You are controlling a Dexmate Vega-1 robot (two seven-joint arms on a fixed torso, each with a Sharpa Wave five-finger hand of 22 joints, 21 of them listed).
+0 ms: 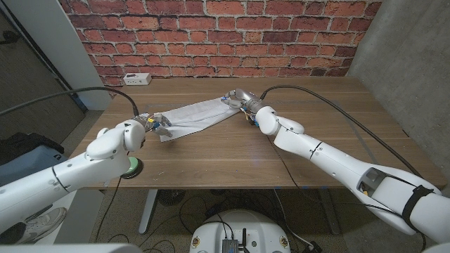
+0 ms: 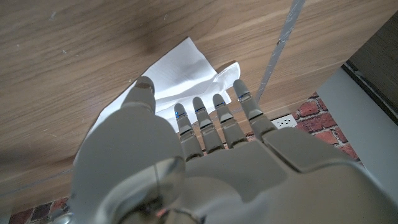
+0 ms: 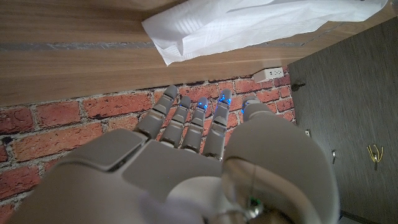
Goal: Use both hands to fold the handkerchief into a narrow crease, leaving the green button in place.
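Handkerchief [image 1: 195, 114]: white, seen in the head view lying on the wooden table [image 1: 232, 158] as a long band running slantwise between the two hands, already partly gathered lengthwise.
Left hand [image 1: 156, 124]: placed at the band's near left end; in the left wrist view the fingers [image 2: 219, 112] are stretched out close side by side over the cloth's corner, the thumb apart; whether cloth is pinched cannot be told.
Right hand [image 1: 238, 100]: placed at the far right end; in the right wrist view the fingers are extended and only slightly parted, the cloth lying beyond them; a grip cannot be confirmed.
Green button [image 1: 131, 169]: judged to be the green shape at the table's near left edge, partly hidden by the left arm, well apart from the cloth.
Step in hand: the long edge is to be turned over.
Advice: both ends should be lifted and laid over together, the band kept taut, and the left forearm kept off the button.
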